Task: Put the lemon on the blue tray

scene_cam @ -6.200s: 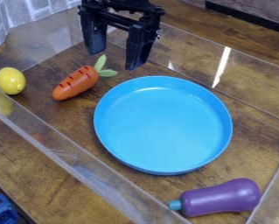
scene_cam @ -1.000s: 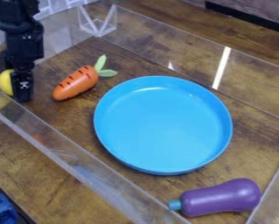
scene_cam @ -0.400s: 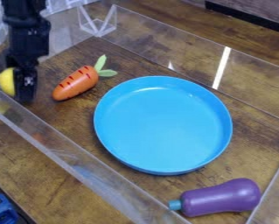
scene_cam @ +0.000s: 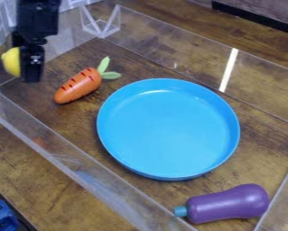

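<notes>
The lemon, small and bright yellow, hangs above the wooden table at the far left, off the surface. My gripper points downward and is shut on it. One dark finger shows on the lemon's right side; the other finger is hidden behind the fruit. The blue tray, a wide round dish with a low rim, lies in the middle of the table with nothing in it, well to the right of the gripper and lower in the picture.
An orange carrot with green leaves lies between the gripper and the tray. A purple eggplant rests at the front right. Clear plastic walls border the table.
The gripper has risen and shifted slightly right, and the lemon has come up off the table with it. The carrot, tray and eggplant have stayed put.
</notes>
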`<state>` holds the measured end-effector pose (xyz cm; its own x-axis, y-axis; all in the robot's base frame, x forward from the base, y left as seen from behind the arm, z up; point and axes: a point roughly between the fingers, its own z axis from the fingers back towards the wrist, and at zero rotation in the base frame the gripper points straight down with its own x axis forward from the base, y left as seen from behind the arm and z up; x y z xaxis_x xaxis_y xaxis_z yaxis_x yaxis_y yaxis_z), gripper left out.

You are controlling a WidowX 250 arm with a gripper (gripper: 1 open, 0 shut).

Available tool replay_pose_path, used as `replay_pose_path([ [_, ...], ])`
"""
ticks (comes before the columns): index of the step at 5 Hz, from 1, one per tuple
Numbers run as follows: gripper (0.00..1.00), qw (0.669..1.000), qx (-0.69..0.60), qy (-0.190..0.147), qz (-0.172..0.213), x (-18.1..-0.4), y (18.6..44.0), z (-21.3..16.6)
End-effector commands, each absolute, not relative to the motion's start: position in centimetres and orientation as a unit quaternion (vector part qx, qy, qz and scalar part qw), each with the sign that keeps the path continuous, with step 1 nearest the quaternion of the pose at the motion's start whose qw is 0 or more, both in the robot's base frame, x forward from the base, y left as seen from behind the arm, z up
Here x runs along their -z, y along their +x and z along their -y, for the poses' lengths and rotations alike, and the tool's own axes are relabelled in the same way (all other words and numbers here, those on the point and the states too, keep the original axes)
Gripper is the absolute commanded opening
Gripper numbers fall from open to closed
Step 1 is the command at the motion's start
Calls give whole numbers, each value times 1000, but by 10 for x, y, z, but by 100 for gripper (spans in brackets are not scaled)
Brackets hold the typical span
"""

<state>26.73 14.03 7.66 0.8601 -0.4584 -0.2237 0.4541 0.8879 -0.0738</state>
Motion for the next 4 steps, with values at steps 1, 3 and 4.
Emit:
replay_pose_path([
  [1,0,962,260,14,-83,-98,283,-113],
  [3,0,933,353,32,-62,-113,292,-30],
  [4,0,919,389,37,-50,-111,296,16],
])
